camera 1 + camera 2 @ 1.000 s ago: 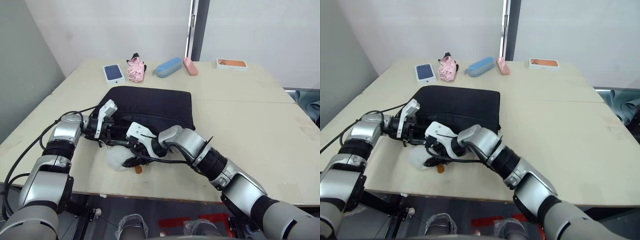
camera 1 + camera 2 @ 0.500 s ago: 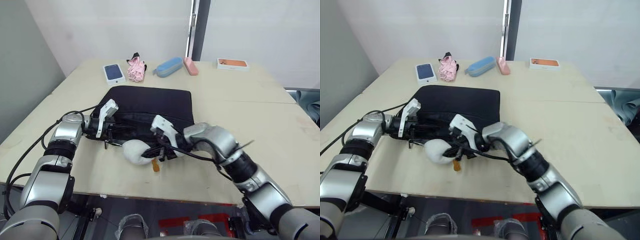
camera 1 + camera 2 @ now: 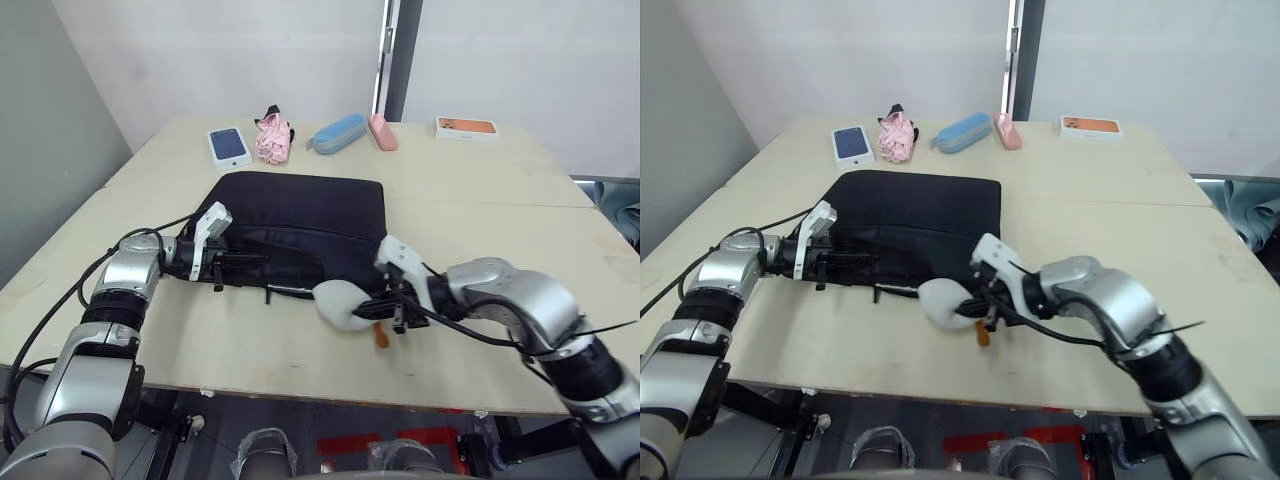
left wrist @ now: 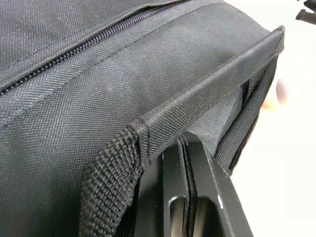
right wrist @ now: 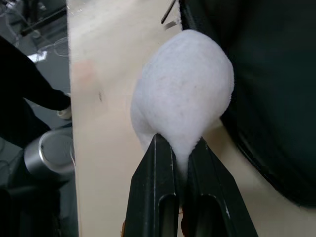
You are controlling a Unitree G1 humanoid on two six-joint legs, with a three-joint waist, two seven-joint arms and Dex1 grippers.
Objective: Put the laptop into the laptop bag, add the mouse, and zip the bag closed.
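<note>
Table [image 3: 480, 230]: a pale wooden top. It carries everything, with a white box with blue top [image 3: 228, 146] and a blue case [image 3: 336, 133] well apart at the far edge.
Laptop bag [image 3: 300, 215]: it lies flat on the table's middle, zipper edge towards us. We cannot tell whether the laptop is inside.
Left gripper [image 3: 225, 268]: it sits at the bag's near-left edge with jaws almost together. We cannot tell whether fabric is caught between them.
Right gripper [image 3: 385, 310]: it is at the bag's near-right corner, jaws narrow and pinched on a puffy white object [image 3: 340, 302].
Puffy white object: it is rounded and soft-looking, touching or just beside the bag's corner, with a small brown tab [image 3: 381, 336] below it. We judge it is not the flat glossy mouse.
Step in hand: we judge the right arm is pulling the zipper closed by this object, a charm on the zipper pull, while the left steadies the bag.
Next move: keep pulling the object rightward until the zipper pull reaches the bag's right corner. Then let go of the zipper pull.
Left wrist view adds: the strap handle [image 4: 197, 94] arches over the fingers [image 4: 173, 197], and the zipper [image 4: 74, 52] runs closed along that stretch.
Right wrist view adds: the fingers [image 5: 158, 182] squeeze a fold of the white object [image 5: 182, 98], which bulges beyond them against the dark bag.
</note>
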